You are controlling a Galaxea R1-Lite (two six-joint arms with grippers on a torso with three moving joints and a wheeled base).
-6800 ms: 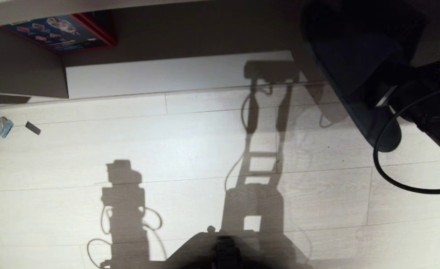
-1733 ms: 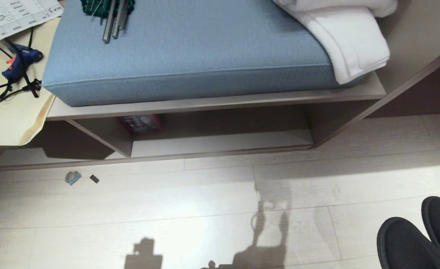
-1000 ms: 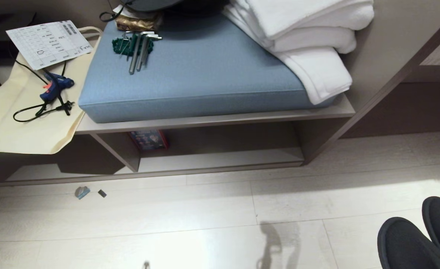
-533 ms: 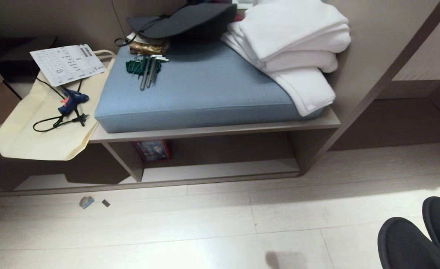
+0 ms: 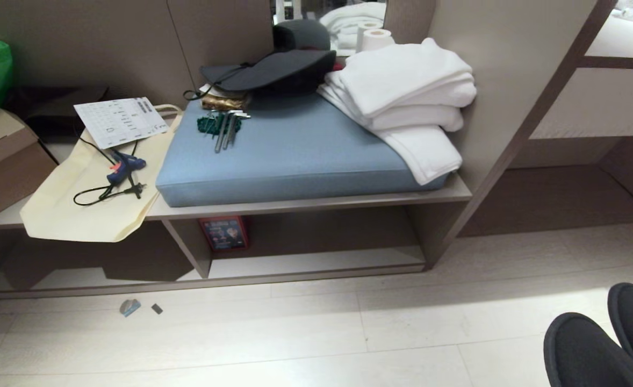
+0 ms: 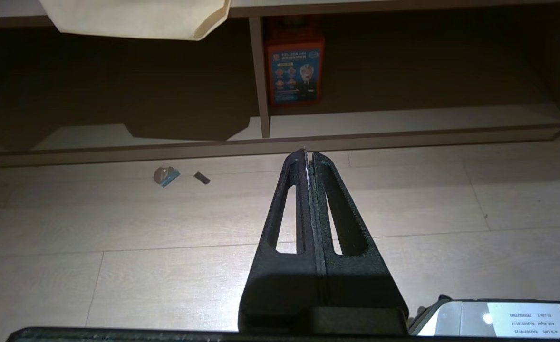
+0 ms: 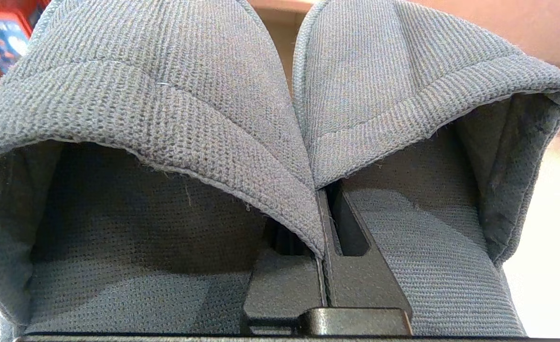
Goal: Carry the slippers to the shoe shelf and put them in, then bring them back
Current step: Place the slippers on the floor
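The pair of dark grey, backless fabric slippers (image 7: 280, 118) is pinched side by side in the right gripper (image 7: 325, 223), whose black fingers are clenched on their inner edges; in the head view the toes sit at about five o'clock, above the pale plank floor (image 5: 241, 344). The low taupe wood-laminate shoe shelf (image 5: 316, 266) stands toward twelve o'clock, well apart from the slippers, with a small red box (image 5: 224, 233) in its right compartment just beside the upright divider. The left gripper (image 6: 308, 156), fingers pressed together and grasping nothing, hangs over the floor, pointing at the shelf's base.
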